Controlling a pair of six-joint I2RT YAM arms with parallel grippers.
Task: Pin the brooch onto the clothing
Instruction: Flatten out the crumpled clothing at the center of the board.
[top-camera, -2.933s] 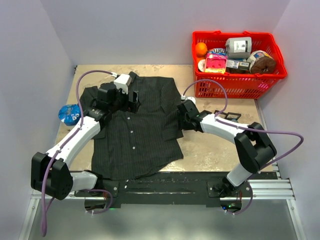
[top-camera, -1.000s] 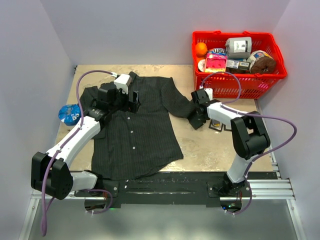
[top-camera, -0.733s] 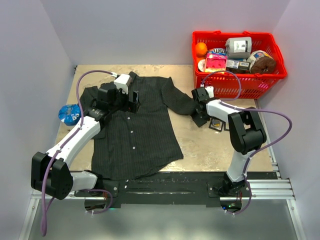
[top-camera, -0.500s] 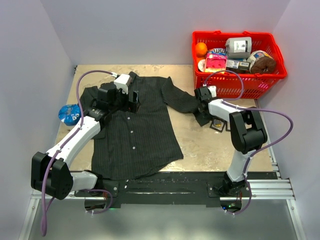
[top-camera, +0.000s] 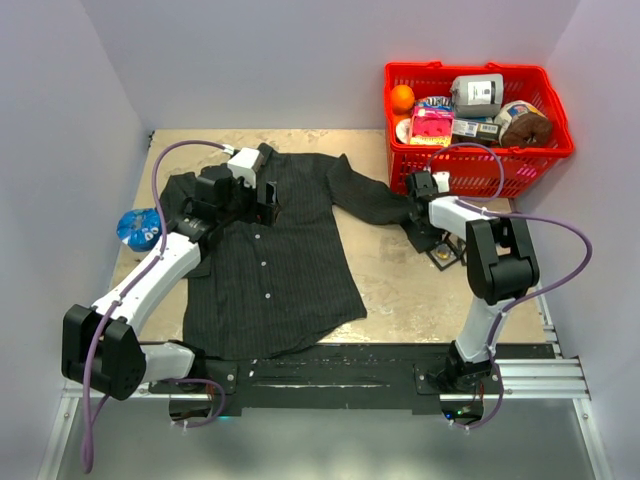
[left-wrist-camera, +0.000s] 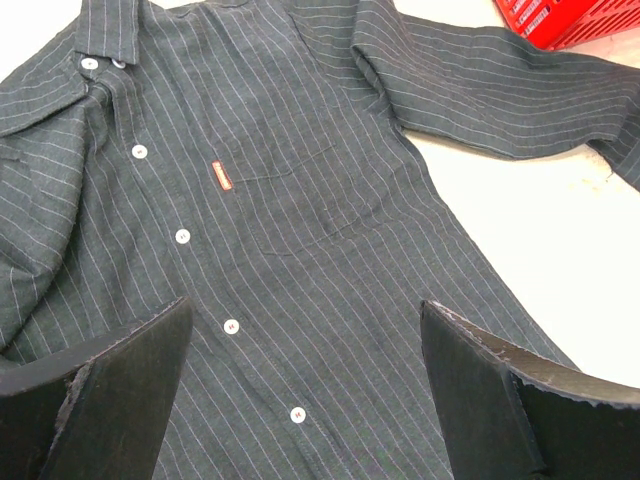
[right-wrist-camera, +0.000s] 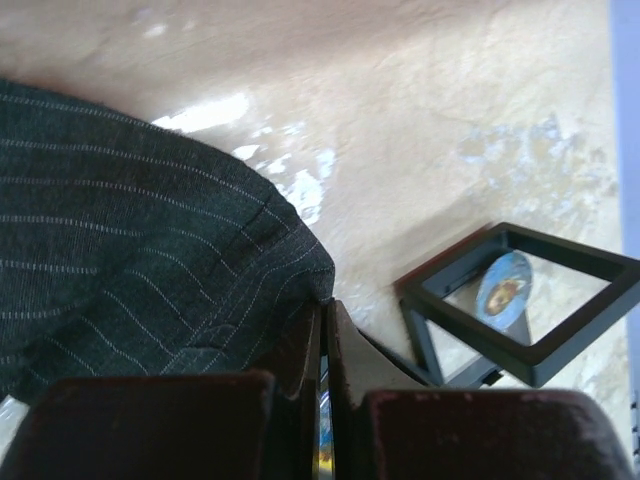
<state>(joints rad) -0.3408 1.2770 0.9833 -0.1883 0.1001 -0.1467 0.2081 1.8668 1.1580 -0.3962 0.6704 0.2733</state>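
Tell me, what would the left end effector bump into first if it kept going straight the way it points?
Probably the shirt, near its chest pocket: the left end effector points down at it. How far is unclear.

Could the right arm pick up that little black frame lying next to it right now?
Probably not straight away. Its fingers are shut on the shirt's cuff, so they would have to let go first. The black frame itself lies close beside them, with nothing covering it.
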